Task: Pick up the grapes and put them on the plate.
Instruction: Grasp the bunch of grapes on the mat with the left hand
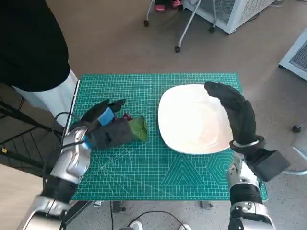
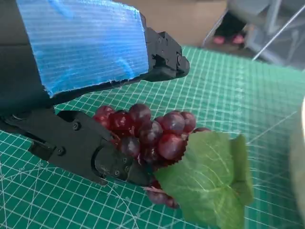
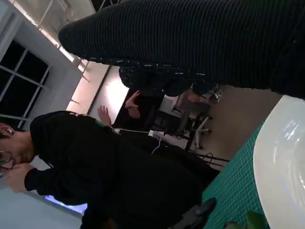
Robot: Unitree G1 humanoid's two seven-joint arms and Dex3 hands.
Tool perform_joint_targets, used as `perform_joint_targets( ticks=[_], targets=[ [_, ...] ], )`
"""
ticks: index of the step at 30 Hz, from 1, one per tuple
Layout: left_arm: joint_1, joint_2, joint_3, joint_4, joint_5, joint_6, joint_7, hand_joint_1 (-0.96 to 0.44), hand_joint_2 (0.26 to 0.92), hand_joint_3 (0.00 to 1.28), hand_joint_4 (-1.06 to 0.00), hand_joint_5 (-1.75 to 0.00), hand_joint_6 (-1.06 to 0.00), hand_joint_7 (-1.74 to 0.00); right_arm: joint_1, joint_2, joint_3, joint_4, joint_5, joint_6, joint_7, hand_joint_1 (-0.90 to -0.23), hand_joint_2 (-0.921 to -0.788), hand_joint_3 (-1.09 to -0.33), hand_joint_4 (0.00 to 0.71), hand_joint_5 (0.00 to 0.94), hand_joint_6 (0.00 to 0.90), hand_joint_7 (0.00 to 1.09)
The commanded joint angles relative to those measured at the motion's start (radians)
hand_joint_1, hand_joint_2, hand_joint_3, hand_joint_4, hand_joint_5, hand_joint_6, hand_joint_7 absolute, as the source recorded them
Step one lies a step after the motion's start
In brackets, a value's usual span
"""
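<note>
L hand (image 1: 103, 128), black w/ blue tape on its back, lies low on the green cutting mat (image 1: 144, 167), fingers open at the grapes (image 1: 128, 117); the left wrist view shows the black fingers (image 2: 95, 155) reaching to the bunch from one side and the taped upper part arching over it. So L is not yet gripping the grapes, which sit on the mat. R hand (image 1: 235, 112), in black knit glove, hangs over the far-right rim of the white plate (image 1: 192, 120), fingers loosely extended, holding nothing; no contact w/ plate.

Around: plate sits on the mat just right of the grapes, a strip of bare mat between them. A person in black (image 1: 29, 43) stands at the table's left-far corner, also filling much of the right wrist view. Chair legs on castors (image 1: 178, 48) and a white cabinet (image 1: 235, 12) beyond the table. Cable (image 1: 158, 215) near the table's front edge.

Grapes: dark red, glossy, tight cluster, w/ a green leaf (image 2: 209, 183) attached on the plate side, partly covering the lower berries.
</note>
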Motion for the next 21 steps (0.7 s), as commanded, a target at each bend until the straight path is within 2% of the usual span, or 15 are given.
perform_joint_targets(
  ticks=[1,21],
  targets=[
    [-0.065,-0.023,-0.038,0.1,0.008,-0.002,0.014,-0.41,0.779,0.01,-0.09,0.0,-0.24,0.0,0.005,-0.001,0.003,0.011,-0.004,0.011,0.005,-0.505,-0.921,-0.552,0.244,0.003,0.216,0.01],
    [-0.262,-0.116,-0.144,0.546,0.001,-0.108,0.13,-0.4,0.775,0.0,-0.06,0.0,-0.21,0.0,0.002,-0.006,0.005,0.013,-0.012,0.006,0.002,-0.508,-0.921,-0.553,0.249,0.004,0.222,0.01]
  ],
)
